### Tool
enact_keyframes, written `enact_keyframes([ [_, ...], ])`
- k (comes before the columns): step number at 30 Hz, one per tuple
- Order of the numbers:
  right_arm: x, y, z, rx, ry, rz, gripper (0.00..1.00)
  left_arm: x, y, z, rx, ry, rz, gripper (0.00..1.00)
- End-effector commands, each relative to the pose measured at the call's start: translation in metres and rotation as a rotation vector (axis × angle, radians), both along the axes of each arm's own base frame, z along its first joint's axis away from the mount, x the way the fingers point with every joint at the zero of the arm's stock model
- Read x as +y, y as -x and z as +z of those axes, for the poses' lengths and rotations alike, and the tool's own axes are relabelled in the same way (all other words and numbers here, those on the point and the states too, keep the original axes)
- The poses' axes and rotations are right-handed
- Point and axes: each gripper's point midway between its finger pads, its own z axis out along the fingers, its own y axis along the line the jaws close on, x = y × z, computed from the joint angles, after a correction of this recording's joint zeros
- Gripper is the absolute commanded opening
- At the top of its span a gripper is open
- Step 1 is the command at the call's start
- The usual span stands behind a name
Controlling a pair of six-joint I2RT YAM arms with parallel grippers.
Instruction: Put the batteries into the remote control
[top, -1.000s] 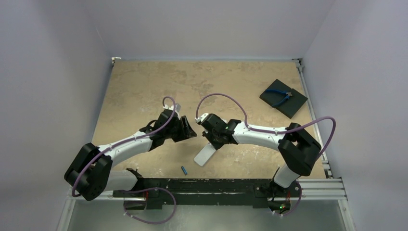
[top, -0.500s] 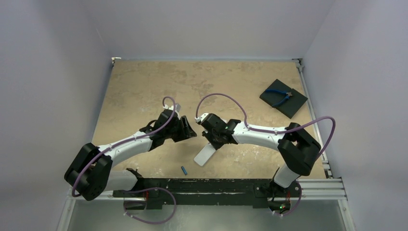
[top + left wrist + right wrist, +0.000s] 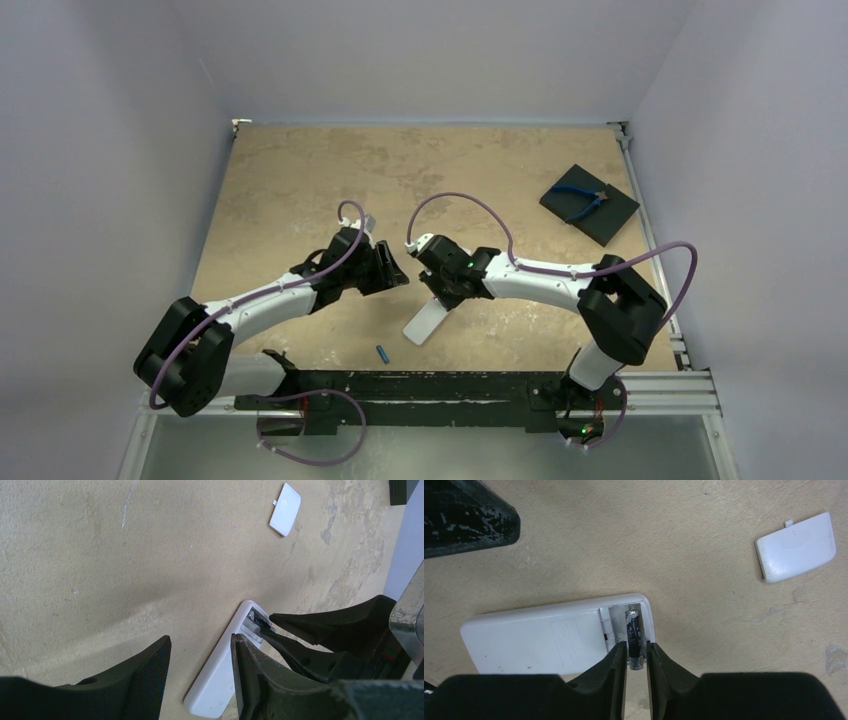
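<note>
Robotics lab, enclosed test cell. Plain pale walls (image 3: pixel 420 50) box in a stone-patterned counter (image 3: pixel 300 180). Left arm (image 3: pixel 270 295) and right arm (image 3: pixel 540 280) sit on a black base bar (image 3: pixel 420 385) by an aluminium rail (image 3: pixel 670 380). Exposed purple cable (image 3: pixel 460 200).

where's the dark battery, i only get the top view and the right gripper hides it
Observer: In the right wrist view the dark battery lies in the remote control's open compartment, its near end hugged between the fingers of the right gripper.
Operator: is the cover off
Observer: Yes. The battery cover lies loose, well apart from the remote.
Operator: is the left gripper holding the remote
Observer: No. In the left wrist view the left gripper is open, and the remote's plain end lies between its jaws. I cannot tell whether a finger touches it.
</note>
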Motion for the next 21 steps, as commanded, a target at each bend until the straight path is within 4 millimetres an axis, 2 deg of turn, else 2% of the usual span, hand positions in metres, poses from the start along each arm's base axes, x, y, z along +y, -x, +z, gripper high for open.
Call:
enact_keyframes([
  [1, 0.0061, -0.0142, 0.0130, -0.047, -0.019, -0.037, 0.29, -0.0007, -0.0026, 0.0048, -0.026, 0.020, -0.004, 0.47],
  [8, 0.0075, -0.0156, 0.0136, -0.053, -0.023, -0.038, 0.35, -0.0004, -0.0023, 0.0032, -0.021, 0.018, -0.005, 0.47],
  [21, 0.0126, -0.0163, 0.0064, -0.041, -0.025, -0.026, 0.37, -0.0033, -0.0068, 0.0067, -0.044, 0.033, -0.005, 0.47],
])
